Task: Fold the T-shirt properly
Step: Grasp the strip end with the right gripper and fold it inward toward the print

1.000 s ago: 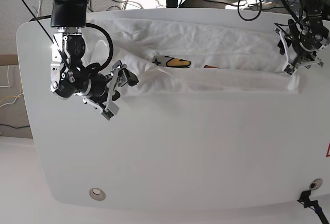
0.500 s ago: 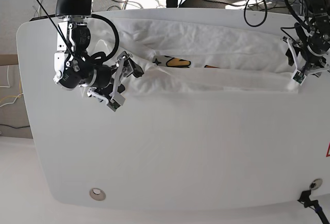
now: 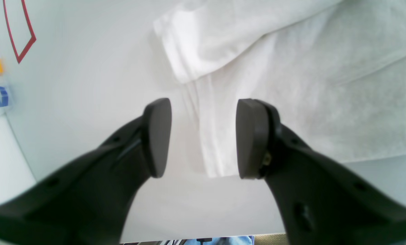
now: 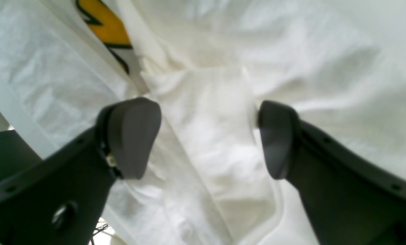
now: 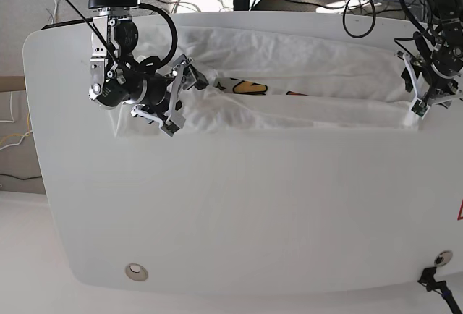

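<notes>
The white T-shirt (image 5: 304, 61) lies in a long folded band across the far part of the table, with a strip of yellow and red print (image 5: 249, 87) peeking out at the fold. My right gripper (image 5: 179, 97), on the left of the base view, hovers open over the shirt's bunched left end. In the right wrist view its fingers (image 4: 131, 136) straddle crumpled cloth (image 4: 209, 136) near the yellow print (image 4: 104, 27). My left gripper (image 5: 418, 105) stands open at the shirt's right end. Its pads (image 3: 157, 136) frame the shirt's corner edge (image 3: 216, 136) without pinching it.
The white table (image 5: 253, 205) stretches toward the near edge, with a round metal fitting (image 5: 135, 271) at the near left and a cable plug (image 5: 436, 270) at the near right. A red mark (image 3: 19, 34) is on the table beside the left gripper. Cables hang behind the far edge.
My right arm has moved a little to the right, keeping its open gripper over the shirt's left end. The left gripper shifted slightly right and has held still since.
</notes>
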`<state>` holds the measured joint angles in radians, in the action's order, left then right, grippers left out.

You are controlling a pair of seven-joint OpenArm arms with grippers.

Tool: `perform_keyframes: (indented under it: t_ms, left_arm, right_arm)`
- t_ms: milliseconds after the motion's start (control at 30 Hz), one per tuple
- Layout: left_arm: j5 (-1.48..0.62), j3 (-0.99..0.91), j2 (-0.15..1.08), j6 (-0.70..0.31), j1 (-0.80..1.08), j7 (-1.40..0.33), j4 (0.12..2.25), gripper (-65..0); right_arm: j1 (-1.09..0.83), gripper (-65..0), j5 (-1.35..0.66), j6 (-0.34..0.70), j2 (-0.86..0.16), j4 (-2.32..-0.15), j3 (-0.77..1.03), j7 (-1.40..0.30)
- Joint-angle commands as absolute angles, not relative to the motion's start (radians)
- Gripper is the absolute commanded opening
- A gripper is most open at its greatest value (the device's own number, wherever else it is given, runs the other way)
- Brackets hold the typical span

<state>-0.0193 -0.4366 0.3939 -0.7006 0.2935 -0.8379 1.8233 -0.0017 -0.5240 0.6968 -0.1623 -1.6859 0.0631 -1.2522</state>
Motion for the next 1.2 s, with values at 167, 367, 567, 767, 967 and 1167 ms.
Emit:
perform_keyframes:
  t_ms: [167,367,567,767,967,1167]
  left_arm:
    - [-0.021,-0.443,0.412,-0.698,0.286,-0.825,1.839,-37.3]
    - [-0.021,-0.443,0.412,-0.698,0.286,-0.825,1.837,-37.3]
    - [-0.021,-0.443,0.412,-0.698,0.286,-0.825,1.837,-37.3]
    - [-0.021,-0.443,0.412,-0.698,0.286,-0.825,1.837,-37.3]
    - [-0.019,-0.443,0.412,-0.698,0.286,-0.825,1.837,-37.3]
    - [-0.019,-0.441,0.412,-0.698,0.286,-0.825,1.837,-37.3]
  right_arm:
    - [-0.010,-17.5,-0.541,0.698,-0.165,-1.781,0.067,-1.245]
    - [-0.021,-17.5,-0.650,0.698,-0.165,-1.802,0.067,-1.299]
    - [-0.007,-17.5,-0.641,0.698,-0.173,-1.788,0.068,-1.231]
    - [0.038,-17.5,-0.570,0.698,-0.173,-1.709,0.068,-1.222]
    - [0.002,-17.5,-0.576,0.698,-0.171,-1.715,0.067,-1.222]
    - [-0.056,-17.5,-0.576,0.698,-0.171,-1.796,0.004,-1.227]
